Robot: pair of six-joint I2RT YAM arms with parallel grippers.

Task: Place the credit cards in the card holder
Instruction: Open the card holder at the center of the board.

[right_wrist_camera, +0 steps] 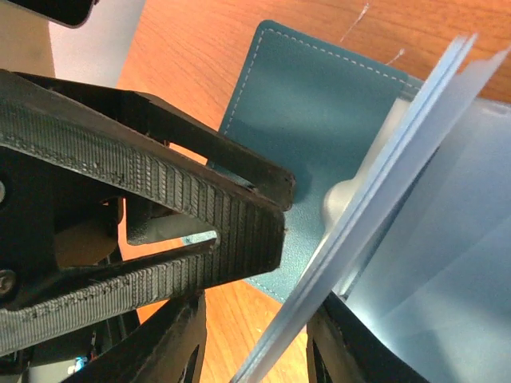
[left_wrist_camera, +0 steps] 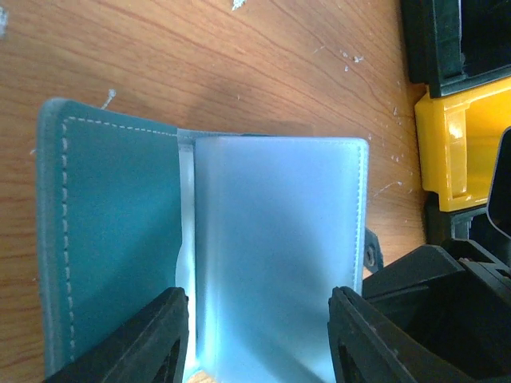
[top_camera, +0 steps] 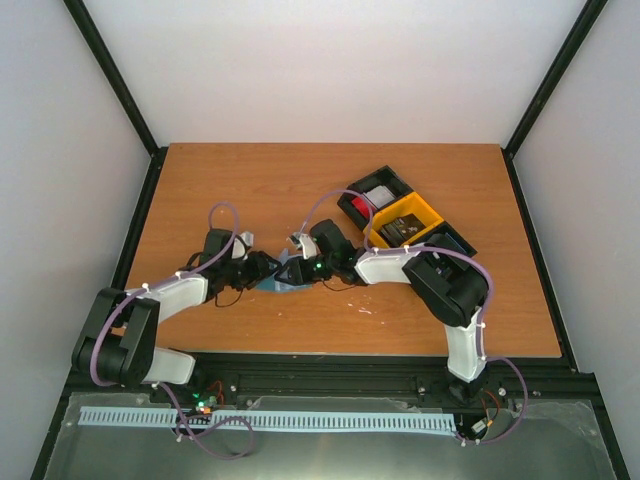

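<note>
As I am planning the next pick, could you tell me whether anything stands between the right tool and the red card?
Nothing visible does: the red card lies uncovered in a black compartment of the tray, beyond the right tool, which is at the card holder.

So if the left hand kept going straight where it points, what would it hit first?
Probably the card holder: its clear pockets lie ahead of the left hand, between its fingers, though depth is unclear.
</note>
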